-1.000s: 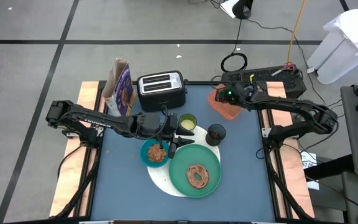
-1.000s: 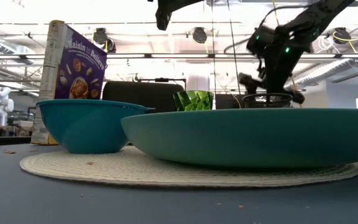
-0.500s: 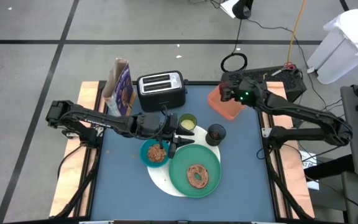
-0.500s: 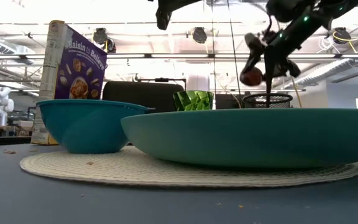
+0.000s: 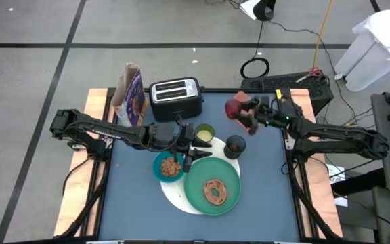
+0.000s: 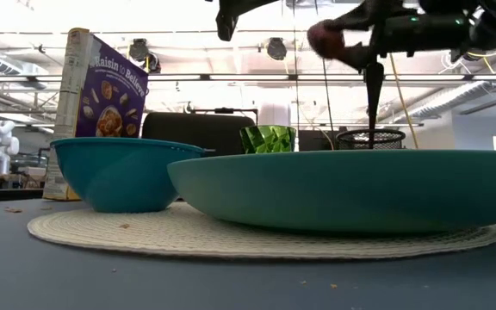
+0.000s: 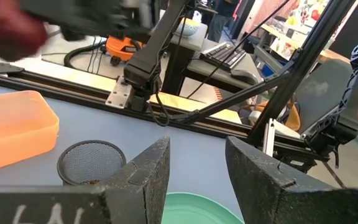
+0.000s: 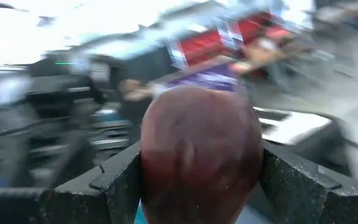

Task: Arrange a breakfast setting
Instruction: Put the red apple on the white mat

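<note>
The right hand (image 5: 239, 112) is clamped on the dark-red fruit (image 8: 197, 149), one finger on each side, holding it in the air above the tabletop (image 5: 263, 176) near the orange tray (image 7: 11, 127) (the low view shows it well clear of the surface). The left hand (image 7: 194, 168) hovers half open and empty between the blue bowl (image 5: 170, 166) and the large green plate (image 5: 212, 184), where the brown bagel (image 5: 215, 191) lies. The small black cup (image 5: 235, 144) stands beside the plate, the lime cup (image 5: 204, 133) before the silver toaster (image 5: 175, 95).
</note>
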Controlling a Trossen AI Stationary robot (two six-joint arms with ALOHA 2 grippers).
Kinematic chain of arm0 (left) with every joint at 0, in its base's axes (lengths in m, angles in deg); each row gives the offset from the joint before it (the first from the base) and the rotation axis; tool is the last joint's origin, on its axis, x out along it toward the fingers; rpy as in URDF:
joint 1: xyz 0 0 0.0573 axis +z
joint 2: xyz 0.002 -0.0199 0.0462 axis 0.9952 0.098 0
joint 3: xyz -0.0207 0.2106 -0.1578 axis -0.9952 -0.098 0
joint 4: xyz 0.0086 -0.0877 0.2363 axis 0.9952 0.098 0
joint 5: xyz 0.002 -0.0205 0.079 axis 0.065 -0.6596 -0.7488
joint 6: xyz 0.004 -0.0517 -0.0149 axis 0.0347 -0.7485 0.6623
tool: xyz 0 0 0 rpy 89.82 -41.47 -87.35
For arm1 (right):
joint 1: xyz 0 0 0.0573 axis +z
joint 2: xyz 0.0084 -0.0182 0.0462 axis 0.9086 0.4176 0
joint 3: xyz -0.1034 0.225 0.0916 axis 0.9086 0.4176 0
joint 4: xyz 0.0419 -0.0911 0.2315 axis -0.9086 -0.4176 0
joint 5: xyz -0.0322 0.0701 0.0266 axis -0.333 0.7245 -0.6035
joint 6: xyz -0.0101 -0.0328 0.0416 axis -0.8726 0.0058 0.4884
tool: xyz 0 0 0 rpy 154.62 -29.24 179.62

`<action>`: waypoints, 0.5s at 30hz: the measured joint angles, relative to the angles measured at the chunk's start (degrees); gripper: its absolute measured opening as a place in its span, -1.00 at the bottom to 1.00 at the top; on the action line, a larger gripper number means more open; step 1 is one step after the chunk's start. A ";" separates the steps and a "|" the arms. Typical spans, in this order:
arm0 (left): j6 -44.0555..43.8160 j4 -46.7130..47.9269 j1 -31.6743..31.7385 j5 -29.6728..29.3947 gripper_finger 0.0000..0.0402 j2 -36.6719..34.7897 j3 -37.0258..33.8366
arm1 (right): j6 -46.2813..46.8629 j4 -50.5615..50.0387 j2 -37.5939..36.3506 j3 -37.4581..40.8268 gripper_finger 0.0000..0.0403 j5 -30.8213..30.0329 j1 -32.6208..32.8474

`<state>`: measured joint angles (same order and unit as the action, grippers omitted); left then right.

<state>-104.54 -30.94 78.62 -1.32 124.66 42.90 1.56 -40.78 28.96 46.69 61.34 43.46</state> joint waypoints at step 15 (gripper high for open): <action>0.55 -4.54 0.11 -0.01 -0.19 0.00 0.00 | -3.00 31.61 0.02 14.57 0.35 9.61 3.33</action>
<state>-104.00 -35.48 78.73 -1.33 124.66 42.90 -1.44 -9.18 28.98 61.26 70.95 46.78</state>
